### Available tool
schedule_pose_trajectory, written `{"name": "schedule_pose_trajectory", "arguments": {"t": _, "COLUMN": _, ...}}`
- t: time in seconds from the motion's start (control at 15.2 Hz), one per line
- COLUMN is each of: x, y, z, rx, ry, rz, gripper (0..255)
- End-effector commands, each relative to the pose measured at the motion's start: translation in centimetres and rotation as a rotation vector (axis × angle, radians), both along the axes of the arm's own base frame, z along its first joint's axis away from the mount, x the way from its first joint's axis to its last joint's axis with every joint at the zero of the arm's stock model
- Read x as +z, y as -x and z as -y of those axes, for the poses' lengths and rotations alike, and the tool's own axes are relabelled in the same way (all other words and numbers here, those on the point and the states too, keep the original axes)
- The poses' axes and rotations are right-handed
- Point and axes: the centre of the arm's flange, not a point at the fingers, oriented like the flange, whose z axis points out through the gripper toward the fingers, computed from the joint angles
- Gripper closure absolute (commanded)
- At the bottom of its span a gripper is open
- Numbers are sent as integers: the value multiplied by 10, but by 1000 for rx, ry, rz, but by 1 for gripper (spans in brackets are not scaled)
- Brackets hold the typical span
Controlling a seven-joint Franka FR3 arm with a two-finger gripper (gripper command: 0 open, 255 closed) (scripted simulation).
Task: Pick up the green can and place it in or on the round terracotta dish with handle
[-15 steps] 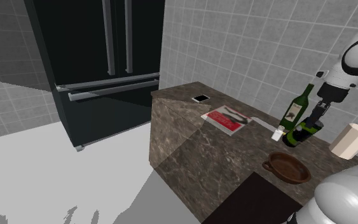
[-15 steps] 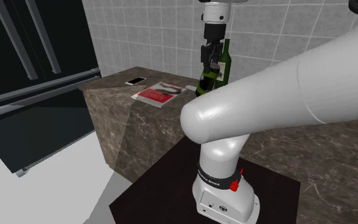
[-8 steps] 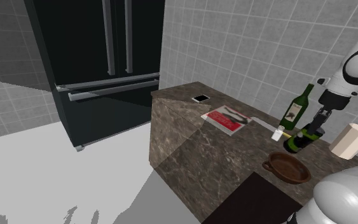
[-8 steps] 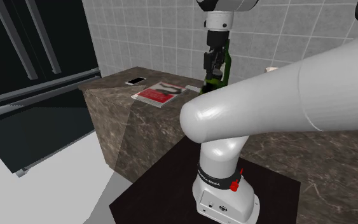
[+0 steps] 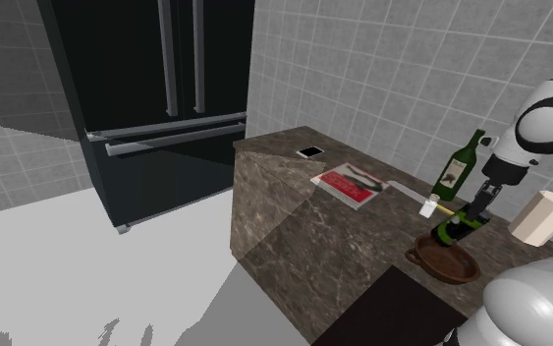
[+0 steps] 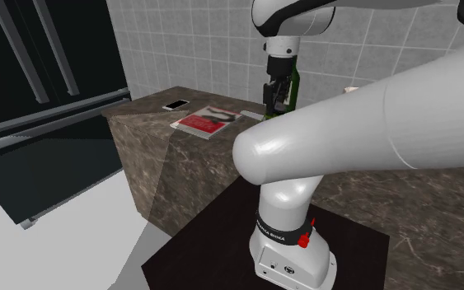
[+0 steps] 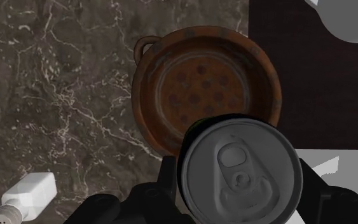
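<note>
1. Green can (image 7: 241,168) is clasped between the two black fingers of the hand (image 7: 238,181), which is closed on its sides; we look straight down on its grey lid.
2. We see the can held over the rim of the brown round dish (image 7: 199,83), covering part of the dish's edge. We cannot tell whether it touches the dish.
3. The dish rests on the dark marbled table (image 5: 294,226), and its small loop handle is on the side away from the can.
4. A white shaker (image 5: 428,207) lies just beyond the dish, and a green wine bottle (image 5: 458,167) stands upright a little further past it, toward the tiled wall.
5. A pale cup (image 5: 539,216) stands near the dish, toward the shoulder view's right.
6. A red magazine (image 5: 348,185) and a phone (image 5: 310,151) lie well apart from the dish, toward the black fridge (image 5: 156,88).
</note>
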Motion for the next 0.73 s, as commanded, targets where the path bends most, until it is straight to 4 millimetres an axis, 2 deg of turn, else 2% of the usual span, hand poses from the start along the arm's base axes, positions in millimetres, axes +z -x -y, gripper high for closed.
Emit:
{"name": "schedule_pose_trajectory", "arguments": {"t": 0.0, "x": -11, "y": 0, "z": -1, "rx": 0, "ry": 1, "rz": 1, "gripper": 255}}
{"name": "schedule_pose_trajectory", "arguments": {"t": 0.4, "x": -44, "y": 0, "z": -1, "rx": 0, "ry": 1, "rz": 1, "gripper": 255}}
{"name": "schedule_pose_trajectory", "arguments": {"t": 0.66, "x": -44, "y": 0, "z": -1, "rx": 0, "ry": 1, "rz": 1, "gripper": 255}}
